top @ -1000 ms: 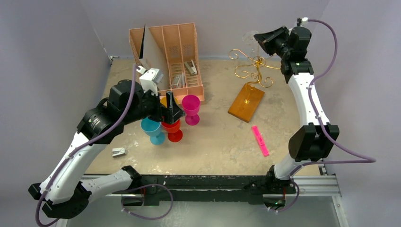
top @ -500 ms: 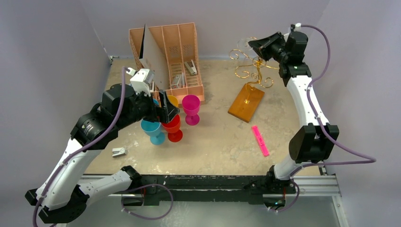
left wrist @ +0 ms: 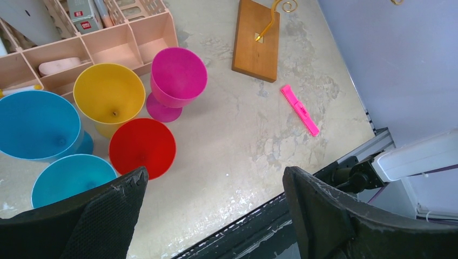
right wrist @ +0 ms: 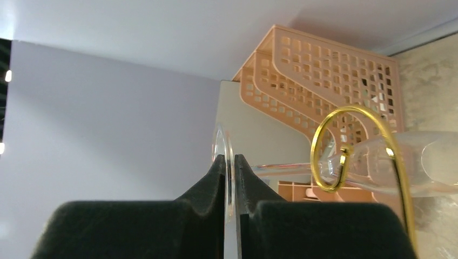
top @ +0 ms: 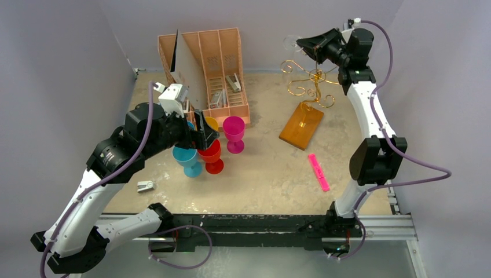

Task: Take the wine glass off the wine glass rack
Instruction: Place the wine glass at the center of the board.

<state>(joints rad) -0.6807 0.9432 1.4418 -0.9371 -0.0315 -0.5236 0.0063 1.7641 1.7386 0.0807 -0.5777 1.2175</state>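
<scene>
your right gripper (right wrist: pixel 229 162) is pinched shut on the foot of the wine glass (right wrist: pixel 372 159), likely because its stem sits in a gold curl atop the wine glass rack (top: pixel 301 124) and must slide out sideways; your left gripper (left wrist: pixel 215 178) gapes empty.

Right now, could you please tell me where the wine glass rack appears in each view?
Top external: wine glass rack upper right.
Left wrist: its wooden base, top centre.
Right wrist: one gold curl, right of centre.
Shared landmark: pink-tan file organiser.

wine glass (right wrist: pixel 426 162): clear, upside down, at gold curl | wine glass rack (top: pixel 301 124): upright
</scene>
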